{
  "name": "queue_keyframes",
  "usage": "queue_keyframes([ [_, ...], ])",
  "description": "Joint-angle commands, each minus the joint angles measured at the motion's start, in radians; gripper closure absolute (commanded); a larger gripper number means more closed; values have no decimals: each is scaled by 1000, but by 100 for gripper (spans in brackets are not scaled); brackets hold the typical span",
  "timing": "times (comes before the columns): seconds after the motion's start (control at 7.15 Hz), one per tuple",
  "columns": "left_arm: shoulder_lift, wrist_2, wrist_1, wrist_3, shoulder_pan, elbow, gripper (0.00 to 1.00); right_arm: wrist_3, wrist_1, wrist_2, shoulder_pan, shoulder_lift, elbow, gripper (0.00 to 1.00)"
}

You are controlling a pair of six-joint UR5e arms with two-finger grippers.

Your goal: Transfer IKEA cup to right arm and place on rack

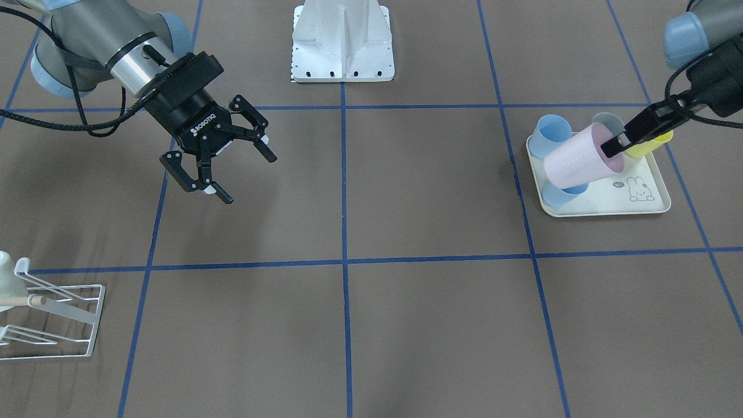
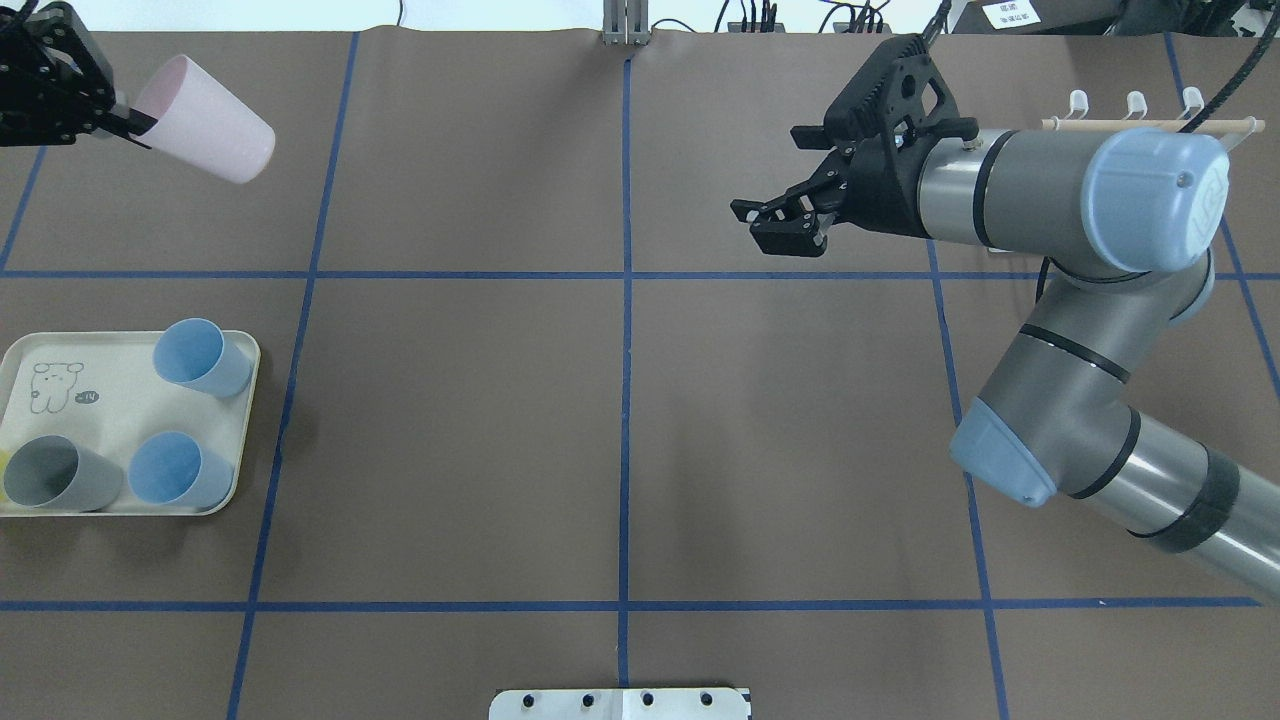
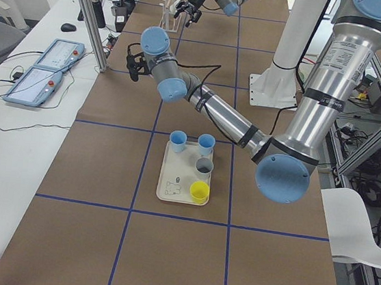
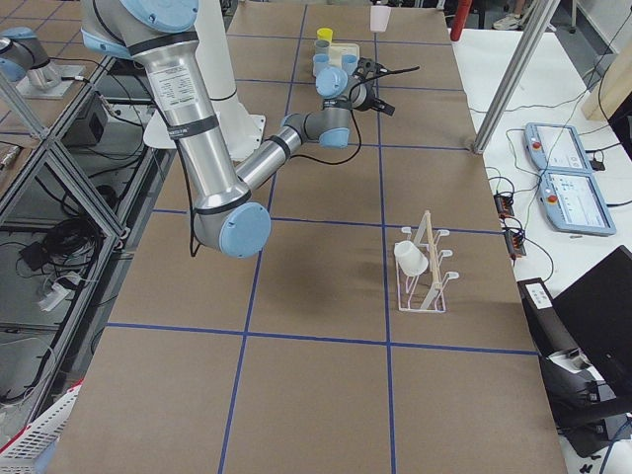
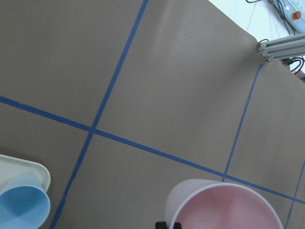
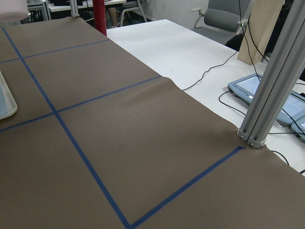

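Observation:
My left gripper (image 1: 613, 148) is shut on the rim of a pink IKEA cup (image 1: 580, 162) and holds it tilted in the air beyond the tray. The overhead view shows that cup (image 2: 205, 120) at the far left, held by the left gripper (image 2: 133, 125). In the left wrist view the cup's mouth (image 5: 224, 207) fills the bottom edge. The right arm's gripper (image 1: 248, 179) hangs open and empty over the table, far from the cup, and shows again in the overhead view (image 2: 785, 228). The white wire rack (image 1: 58, 313) with its wooden dowel (image 2: 1150, 123) stands at the table's edge.
A cream rabbit-print tray (image 2: 110, 375) holds two blue cups (image 2: 200, 358), a grey cup (image 2: 60, 475) and a yellow cup (image 3: 199, 191). A white cup (image 4: 410, 259) hangs on the rack (image 4: 427, 286). The robot's white base (image 1: 342, 40) stands at the middle.

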Motion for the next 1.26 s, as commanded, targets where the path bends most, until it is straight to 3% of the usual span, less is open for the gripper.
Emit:
queue_keyframes([
  [0.0,-79,-38,-76,-219,46,0,100,-80,123,-102,-73,17,-9,1],
  [0.14,-118,-36,-84,-278,77,0,100,-98,156,-176,-136,49,-12,1],
  [0.7,-221,-23,-84,-344,170,2,100,-208,174,-291,-227,126,-37,1],
  [1.12,-278,38,-84,-390,247,3,100,-268,172,-316,-253,154,-35,1],
])
